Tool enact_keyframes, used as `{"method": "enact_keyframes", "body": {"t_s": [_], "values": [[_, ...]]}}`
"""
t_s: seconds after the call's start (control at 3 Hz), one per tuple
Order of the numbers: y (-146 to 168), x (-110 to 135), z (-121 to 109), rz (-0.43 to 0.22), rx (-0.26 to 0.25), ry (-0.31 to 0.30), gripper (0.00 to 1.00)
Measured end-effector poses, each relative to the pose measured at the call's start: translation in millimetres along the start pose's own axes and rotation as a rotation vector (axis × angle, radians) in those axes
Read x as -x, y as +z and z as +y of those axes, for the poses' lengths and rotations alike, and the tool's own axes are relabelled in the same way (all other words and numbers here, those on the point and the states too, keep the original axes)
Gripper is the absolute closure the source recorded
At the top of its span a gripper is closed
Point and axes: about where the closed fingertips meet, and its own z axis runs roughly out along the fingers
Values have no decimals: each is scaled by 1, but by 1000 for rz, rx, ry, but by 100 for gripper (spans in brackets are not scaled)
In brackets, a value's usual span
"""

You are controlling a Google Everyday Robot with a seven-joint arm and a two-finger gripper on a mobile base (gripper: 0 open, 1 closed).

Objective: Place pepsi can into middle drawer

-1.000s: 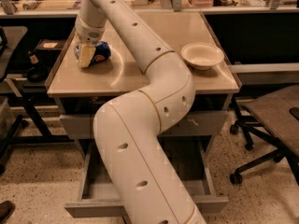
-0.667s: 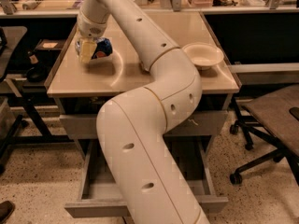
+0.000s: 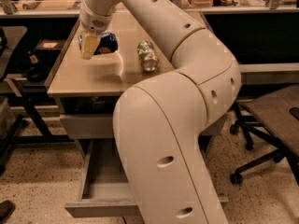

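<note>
— When you look from the desk's front edge backward, what do you count?

— One middle drawer (image 3: 105,188), pulled open below the front edge. One shut drawer front (image 3: 86,125) sits just above it. One arm (image 3: 168,125) rises in front of the desk (image 3: 84,78) and covers much of its right side.

— And on top, how many cans do you have?

— Two. One green-and-silver can (image 3: 148,56) lies on its side near the middle of the desk. One pepsi can (image 3: 106,43) is toward the back-left corner, well apart from the drawer.

— Where is your gripper?

— One gripper (image 3: 92,45), over that back-left corner, pointing down. A tan finger (image 3: 88,46) presses against the pepsi can's left end, pinching it; the other finger is hidden behind the can.
</note>
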Motion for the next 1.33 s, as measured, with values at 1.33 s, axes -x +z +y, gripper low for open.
{"method": "enact_keyframes", "body": {"t_s": [1.33], "values": [[-51, 28, 60, 19, -64, 110, 100]]}}
